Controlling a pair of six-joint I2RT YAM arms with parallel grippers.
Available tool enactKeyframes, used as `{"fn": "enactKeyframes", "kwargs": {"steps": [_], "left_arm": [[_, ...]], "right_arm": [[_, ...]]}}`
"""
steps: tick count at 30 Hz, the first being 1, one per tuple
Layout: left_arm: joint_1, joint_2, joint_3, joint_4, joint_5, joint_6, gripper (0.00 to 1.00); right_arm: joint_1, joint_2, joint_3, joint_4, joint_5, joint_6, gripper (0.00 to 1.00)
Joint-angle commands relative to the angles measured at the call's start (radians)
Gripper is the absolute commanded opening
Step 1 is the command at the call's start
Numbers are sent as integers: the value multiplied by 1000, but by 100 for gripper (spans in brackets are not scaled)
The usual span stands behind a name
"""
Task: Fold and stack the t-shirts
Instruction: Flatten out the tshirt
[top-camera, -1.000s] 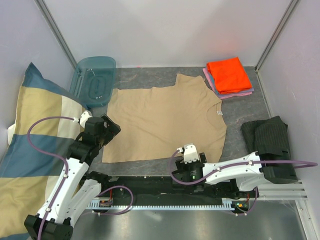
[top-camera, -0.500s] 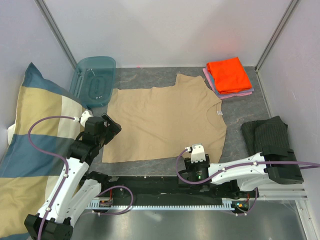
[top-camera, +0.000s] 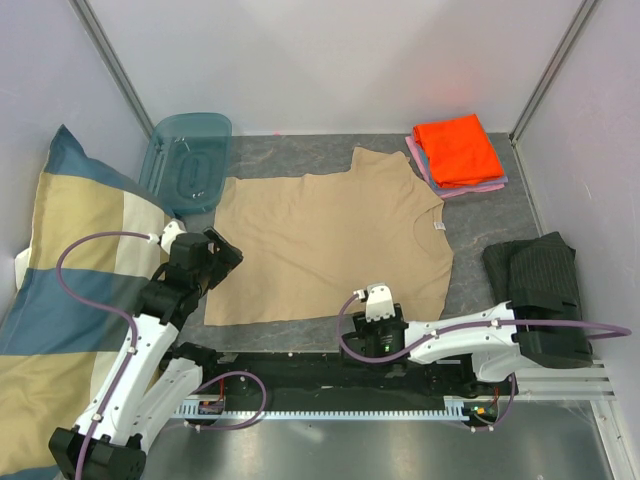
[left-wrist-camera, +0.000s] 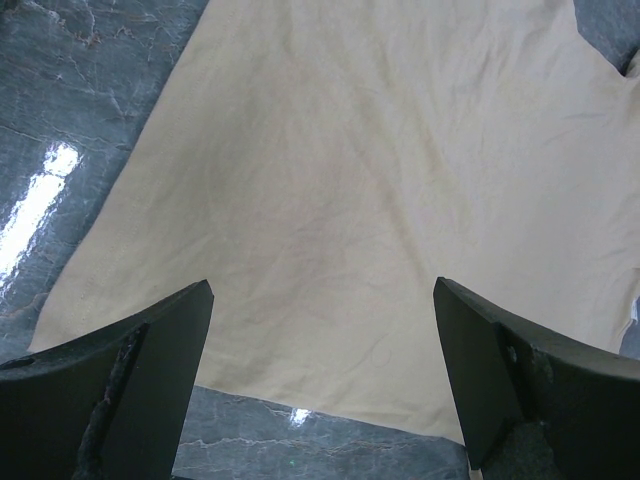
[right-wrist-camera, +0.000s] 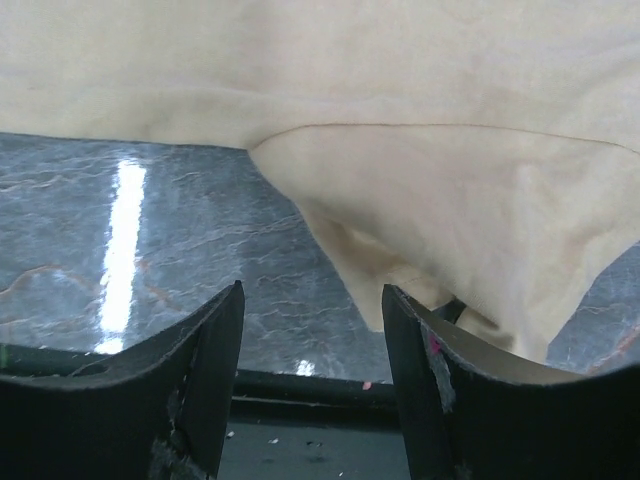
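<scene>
A tan t-shirt (top-camera: 330, 235) lies flat on the grey table (top-camera: 470, 215), also in the left wrist view (left-wrist-camera: 380, 180) and the right wrist view (right-wrist-camera: 450, 150). A folded orange t-shirt (top-camera: 457, 148) tops a stack at the back right, with pink and blue edges showing under it. My left gripper (top-camera: 222, 257) is open and empty over the shirt's near left edge; in its own view it (left-wrist-camera: 320, 375) hovers above the hem. My right gripper (top-camera: 375, 303) is open and empty at the near sleeve; its own view shows it (right-wrist-camera: 312, 345) beside the sleeve's tip.
A blue plastic bin lid (top-camera: 188, 160) lies at the back left. A big blue-and-cream checked pillow (top-camera: 60, 290) fills the left side. A dark grey striped cloth (top-camera: 540, 280) sits at the right. The table's near edge and black rail (top-camera: 300, 365) run on the near side of the grippers.
My right gripper moved right and back, then returned left toward the shirt's near sleeve. The left arm has barely moved. The shirt lies as before.
</scene>
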Motion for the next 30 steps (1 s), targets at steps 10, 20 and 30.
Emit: {"fn": "enactKeyframes", "kwargs": {"steps": [10,20,30], "left_arm": [[1,9,-22,39,0,19,100],[1,-6,-31,41,-4,16,100],[2,2,-33,42,-13,20,100]], "right_arm": [[-96,-104,-118,78,-55,-62,65],[-102,-58,-121,128,-118,-83,60],[-103,-15,-123,167,-149,-66,44]]}}
